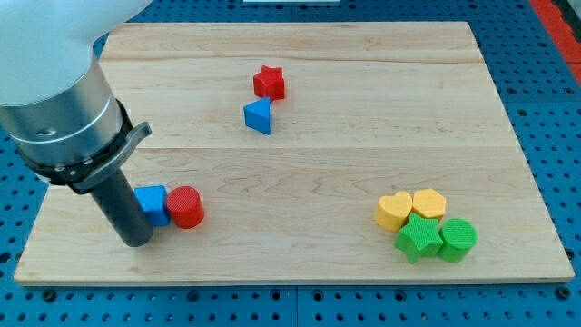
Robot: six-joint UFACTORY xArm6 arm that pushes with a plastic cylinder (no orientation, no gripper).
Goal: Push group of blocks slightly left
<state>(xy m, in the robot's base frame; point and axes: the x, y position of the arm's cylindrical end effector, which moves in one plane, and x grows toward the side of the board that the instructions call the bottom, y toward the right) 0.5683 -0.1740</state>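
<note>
My tip (pixel 137 240) rests on the wooden board near its bottom left corner. It touches the left side of a blue cube (pixel 153 203), which touches a red cylinder (pixel 185 206) on its right. A red star (pixel 269 82) and a blue triangle (pixel 259 116) sit together at the top middle. At the bottom right a yellow heart (pixel 393 211), a yellow hexagon (pixel 428 203), a green star (pixel 418 236) and a green cylinder (pixel 457 238) form a tight cluster.
The wooden board (pixel 345 163) lies on a blue perforated table (pixel 554 109). The arm's large grey body (pixel 59 100) covers the board's top left part.
</note>
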